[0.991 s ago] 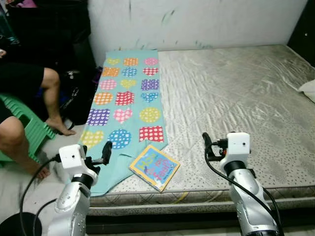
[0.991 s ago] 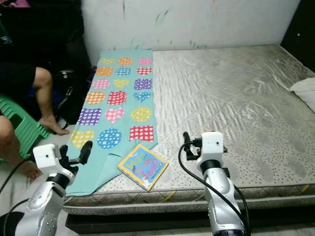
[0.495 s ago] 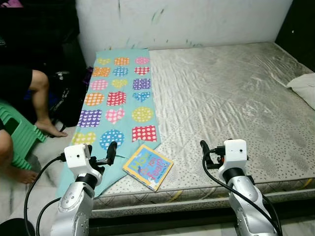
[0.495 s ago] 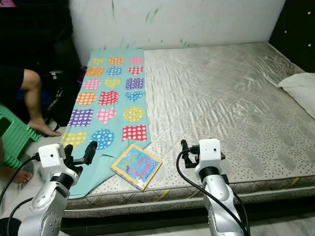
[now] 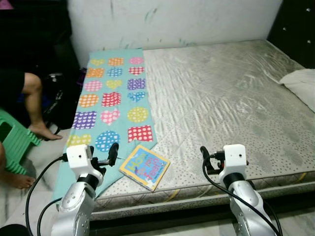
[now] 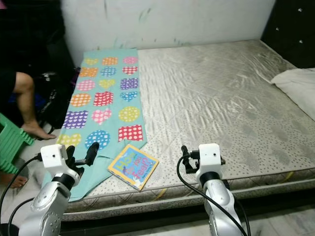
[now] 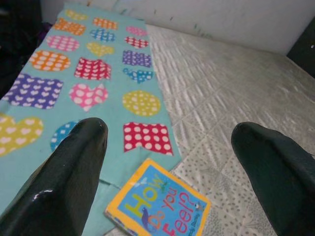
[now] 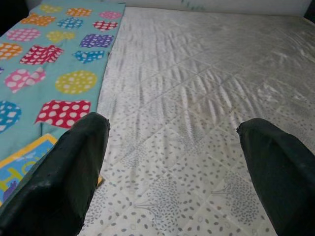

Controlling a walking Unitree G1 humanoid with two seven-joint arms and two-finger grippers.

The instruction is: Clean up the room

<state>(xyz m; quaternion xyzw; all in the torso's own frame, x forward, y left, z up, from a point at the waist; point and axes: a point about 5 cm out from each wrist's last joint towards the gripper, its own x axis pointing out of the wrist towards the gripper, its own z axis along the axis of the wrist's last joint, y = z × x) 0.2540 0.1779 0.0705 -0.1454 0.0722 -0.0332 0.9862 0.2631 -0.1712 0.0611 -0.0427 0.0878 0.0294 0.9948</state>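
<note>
A picture book (image 5: 145, 167) titled "How Do You Feel?" lies flat near the front edge of the mattress (image 5: 226, 93), its corner resting on a teal blanket (image 5: 112, 101) printed with dotted hearts and circles. The blanket runs along the mattress's left side and ends at the front edge. My left gripper (image 5: 112, 149) hovers open over the blanket's lower end, just left of the book. On the other side of the book, my right gripper (image 5: 204, 150) is open above the bare mattress. Nothing is held by either one.
A white pillow (image 5: 300, 83) lies at the mattress's right edge. A person's bare legs (image 5: 30, 101) and a green plastic stool (image 5: 14, 142) are on the floor at the left, beside a dark bag (image 5: 59, 101). A white wall (image 5: 172, 19) backs the bed.
The camera has turned right, so the scene has slid left and the pillow has come into fuller view. Both arms keep the same raised pose with fingers apart.
</note>
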